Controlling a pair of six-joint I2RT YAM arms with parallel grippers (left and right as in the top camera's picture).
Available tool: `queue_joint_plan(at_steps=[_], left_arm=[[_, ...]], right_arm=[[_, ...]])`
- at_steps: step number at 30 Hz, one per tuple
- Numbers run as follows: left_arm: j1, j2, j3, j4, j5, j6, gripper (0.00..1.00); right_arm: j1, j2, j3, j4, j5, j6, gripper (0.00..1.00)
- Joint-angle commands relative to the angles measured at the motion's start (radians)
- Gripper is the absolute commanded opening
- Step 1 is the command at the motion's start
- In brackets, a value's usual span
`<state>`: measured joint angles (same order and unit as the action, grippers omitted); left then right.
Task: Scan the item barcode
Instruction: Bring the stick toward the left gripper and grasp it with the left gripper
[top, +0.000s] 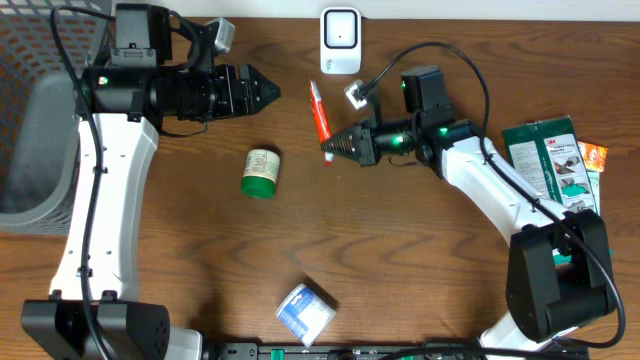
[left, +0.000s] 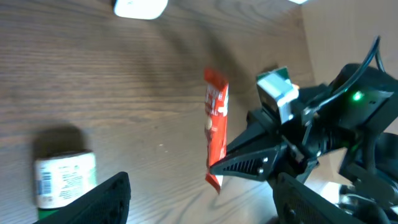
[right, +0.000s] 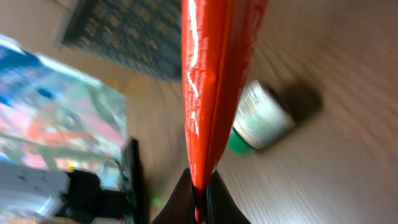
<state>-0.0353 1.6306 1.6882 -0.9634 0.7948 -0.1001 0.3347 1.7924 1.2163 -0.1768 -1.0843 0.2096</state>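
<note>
The left arm (top: 100, 200) rises from the near left corner of the table, runs along the left edge, and bends at the far end so that its wrist points right, along the far edge. The left gripper (top: 268, 92) hangs above the table with its fingers (left: 106, 199) spread wide and nothing between them. The right arm (top: 500, 190) climbs from the near right corner and reaches left toward the table's middle. The right gripper (top: 335, 148) points left, its tips pinched tight on the end of a red packet (top: 319, 110).
</note>
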Motion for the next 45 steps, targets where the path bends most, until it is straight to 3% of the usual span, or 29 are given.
queue_joint_plan(at_steps=[1, 9, 20, 26, 33, 45], left_arm=[[-0.022, 0.011, -0.002, 0.005, 0.051, 0.009, 0.74], [-0.08, 0.011, -0.002, 0.094, 0.046, 0.01, 0.73], [-0.155, 0.012, -0.002, 0.193, -0.16, 0.01, 0.7], [-0.188, 0.012, -0.002, 0.206, -0.159, 0.01, 0.69], [-0.213, 0.012, -0.002, 0.233, -0.16, 0.01, 0.61], [-0.215, 0.012, -0.002, 0.248, -0.16, 0.01, 0.61]], right_arm=[[-0.007, -0.025, 0.011, 0.102, -0.1, 0.221, 0.01], [-0.006, -0.025, 0.011, 0.288, -0.091, 0.415, 0.01], [0.019, -0.025, 0.011, 0.557, -0.098, 0.66, 0.01], [0.023, -0.025, 0.011, 0.592, -0.077, 0.703, 0.01], [0.024, -0.025, 0.011, 0.598, -0.057, 0.721, 0.01], [0.051, -0.025, 0.011, 0.764, -0.073, 0.842, 0.01]])
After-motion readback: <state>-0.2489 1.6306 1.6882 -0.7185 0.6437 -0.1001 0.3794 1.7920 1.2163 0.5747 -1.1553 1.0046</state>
